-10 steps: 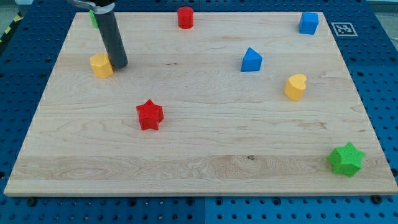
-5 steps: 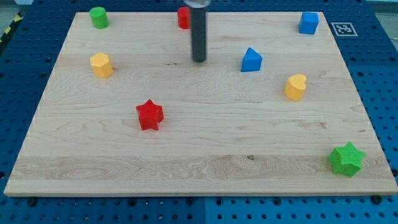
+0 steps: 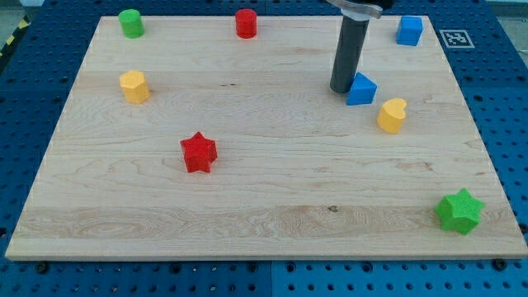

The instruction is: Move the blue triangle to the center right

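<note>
The blue triangle (image 3: 361,89) lies on the wooden board (image 3: 264,198), right of centre in the upper half. My tip (image 3: 341,88) touches the triangle's left side, the dark rod rising up out of the view's top. A yellow heart-shaped block (image 3: 393,115) sits just below and to the right of the triangle, close to it but apart.
A blue cube (image 3: 409,30) is at the top right. A red cylinder (image 3: 246,22) and a green cylinder (image 3: 130,22) stand along the top edge. A yellow hexagonal block (image 3: 134,86) is at the left, a red star (image 3: 198,152) left of centre, a green star (image 3: 459,211) at the bottom right.
My tip has swept from the yellow hexagonal block at the left across to the right. It has reached the blue triangle and pushed it a little right and down, toward the yellow heart.
</note>
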You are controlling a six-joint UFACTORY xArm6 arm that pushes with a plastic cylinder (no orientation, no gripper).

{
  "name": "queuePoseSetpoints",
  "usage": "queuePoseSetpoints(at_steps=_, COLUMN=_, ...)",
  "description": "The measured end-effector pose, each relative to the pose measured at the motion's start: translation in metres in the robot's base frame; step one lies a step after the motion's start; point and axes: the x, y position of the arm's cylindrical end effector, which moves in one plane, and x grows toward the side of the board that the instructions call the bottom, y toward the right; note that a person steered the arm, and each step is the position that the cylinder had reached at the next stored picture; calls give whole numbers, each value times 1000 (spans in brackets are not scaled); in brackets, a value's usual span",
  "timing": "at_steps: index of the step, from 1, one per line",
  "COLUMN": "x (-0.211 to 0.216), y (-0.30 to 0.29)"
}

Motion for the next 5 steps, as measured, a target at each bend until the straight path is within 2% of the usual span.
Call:
queuePoseSetpoints(at_steps=3, x=29, y=105)
queuePoseSetpoints(at_steps=4, x=29, y=123)
queuePoseSetpoints(at_steps=5, x=34, y=108)
